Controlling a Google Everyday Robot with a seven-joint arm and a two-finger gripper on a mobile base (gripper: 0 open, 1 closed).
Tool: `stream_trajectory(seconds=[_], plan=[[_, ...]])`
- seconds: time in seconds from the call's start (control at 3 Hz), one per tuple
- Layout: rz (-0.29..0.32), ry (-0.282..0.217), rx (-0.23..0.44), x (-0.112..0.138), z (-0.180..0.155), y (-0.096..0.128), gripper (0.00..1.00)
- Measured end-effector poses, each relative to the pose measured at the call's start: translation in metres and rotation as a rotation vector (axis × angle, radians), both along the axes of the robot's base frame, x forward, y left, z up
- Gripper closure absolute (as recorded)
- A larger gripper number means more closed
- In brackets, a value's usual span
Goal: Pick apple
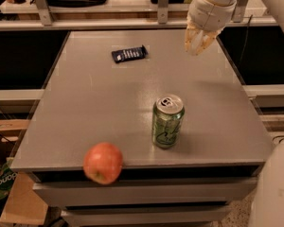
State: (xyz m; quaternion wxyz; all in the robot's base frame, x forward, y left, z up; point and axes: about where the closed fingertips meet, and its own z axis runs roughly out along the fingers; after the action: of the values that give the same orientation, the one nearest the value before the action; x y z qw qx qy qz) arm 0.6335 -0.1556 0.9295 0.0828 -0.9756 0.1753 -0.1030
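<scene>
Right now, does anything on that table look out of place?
Yes. The apple overlaps the table's front edge, seemingly rolling off, far from the gripper, which hangs over the far right side. The can stands upright.

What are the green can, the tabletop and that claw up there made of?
The green can looks like thin metal: silvery lid with pull tab, glossy printed wall. The table seems matte grey laminate or painted board. The gripper, above the table's far right, looks like pale yellowish plastic, perhaps translucent.
</scene>
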Motion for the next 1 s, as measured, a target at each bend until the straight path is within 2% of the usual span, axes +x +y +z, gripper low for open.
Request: stream_trajectory(seconds=[1.0], plan=[[-0.02, 0.005, 0.004, 0.0046, 0.0033, -0.0001, 1.0]])
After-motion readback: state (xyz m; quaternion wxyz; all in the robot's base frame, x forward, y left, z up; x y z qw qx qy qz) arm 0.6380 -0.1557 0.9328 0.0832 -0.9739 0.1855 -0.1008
